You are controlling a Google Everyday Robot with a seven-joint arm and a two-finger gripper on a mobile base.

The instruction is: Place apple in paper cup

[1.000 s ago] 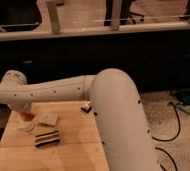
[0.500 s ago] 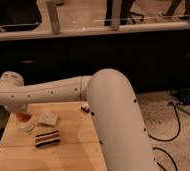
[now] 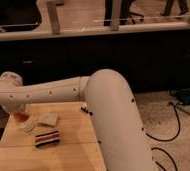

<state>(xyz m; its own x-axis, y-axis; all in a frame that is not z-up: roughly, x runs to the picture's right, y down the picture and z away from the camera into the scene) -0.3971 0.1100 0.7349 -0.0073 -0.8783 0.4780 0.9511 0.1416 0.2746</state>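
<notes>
Centre claw (image 3: 18,112), poised just above paper cup (image 3: 27,128) on bench (image 3: 68,150), then lower apple (image 3: 21,118) inside paper cup's rim before release; cannot tell claw's width

- One view only.
- Camera is mounted high on my side and looks forward and down over my own arm (image 3: 113,115), which fills the near right foreground.
- Table (image 3: 68,145) takes the lower left, close, seen from above at a slant and cut off by the bottom edge.
- My gripper (image 3: 18,111) is at far left over the table's left end, mostly hidden under my wrist.
- Further off, a ledge (image 3: 113,30) crosses the top, with floor (image 3: 185,140) at right.
</notes>
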